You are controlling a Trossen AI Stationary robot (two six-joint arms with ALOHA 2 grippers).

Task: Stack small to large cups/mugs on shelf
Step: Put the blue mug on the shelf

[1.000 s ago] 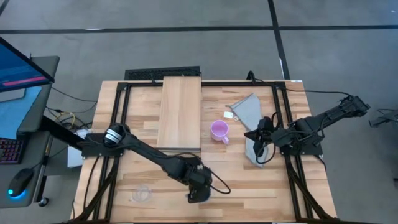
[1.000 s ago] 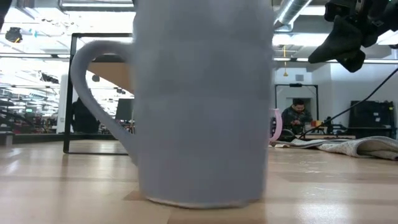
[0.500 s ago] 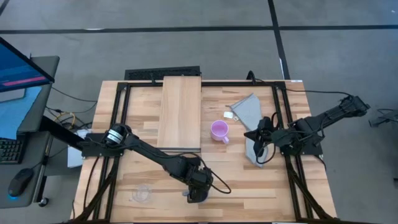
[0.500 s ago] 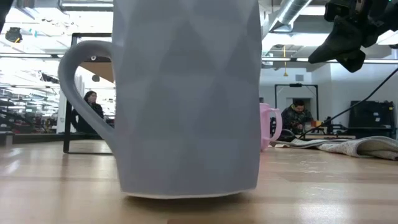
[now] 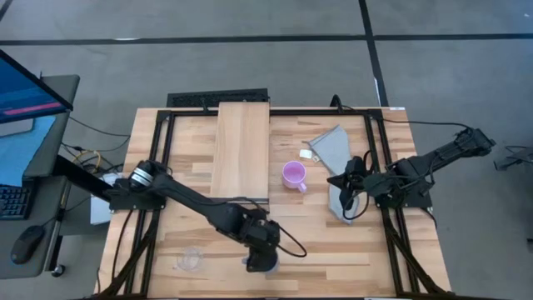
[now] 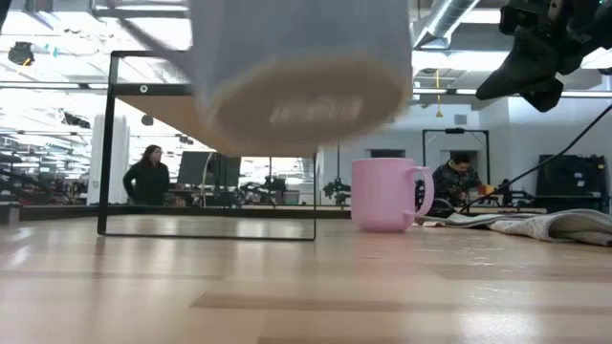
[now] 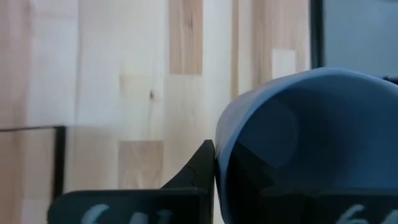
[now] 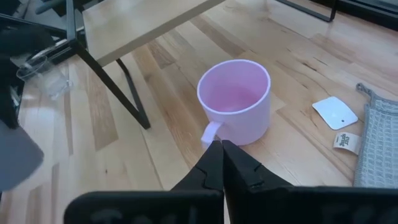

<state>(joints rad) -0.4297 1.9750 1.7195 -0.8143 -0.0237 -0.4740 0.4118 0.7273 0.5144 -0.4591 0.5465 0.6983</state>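
Observation:
The grey-blue mug (image 6: 296, 57) hangs above the table's near edge, and my left gripper (image 5: 260, 252) is shut on it. In the left wrist view the mug (image 7: 311, 137) fills the lower right, with a dark finger on each side of its wall. The lilac mug (image 5: 293, 175) stands upright on the tabletop right of the shelf (image 5: 241, 150). The clear cup (image 5: 190, 260) stands at the near left. My right gripper (image 5: 346, 187) hangs shut with nothing in it above the grey cloth, facing the lilac mug (image 8: 235, 102). My left gripper holds the grey-blue mug by its wall near the rim (image 7: 227, 155). One finger (image 7: 199, 177) lies against the outside; the other is inside the mug, against the inner wall. The fingers slant down from the far left. The mug hangs clear of the table, its base (image 6: 296, 105) showing from below.
A grey cloth (image 5: 337, 167) and small paper tags (image 8: 336, 112) lie at the right. The shelf stands on thin black legs (image 8: 130, 93), with open space beneath. Bare tabletop lies between the shelf's near end and the table's front edge.
My left gripper has risen with the grey-blue mug. The mug stood on the table close to the low camera a second ago; it now hangs clear of the wood. With it lifted, the lilac mug behind it has come into sight.

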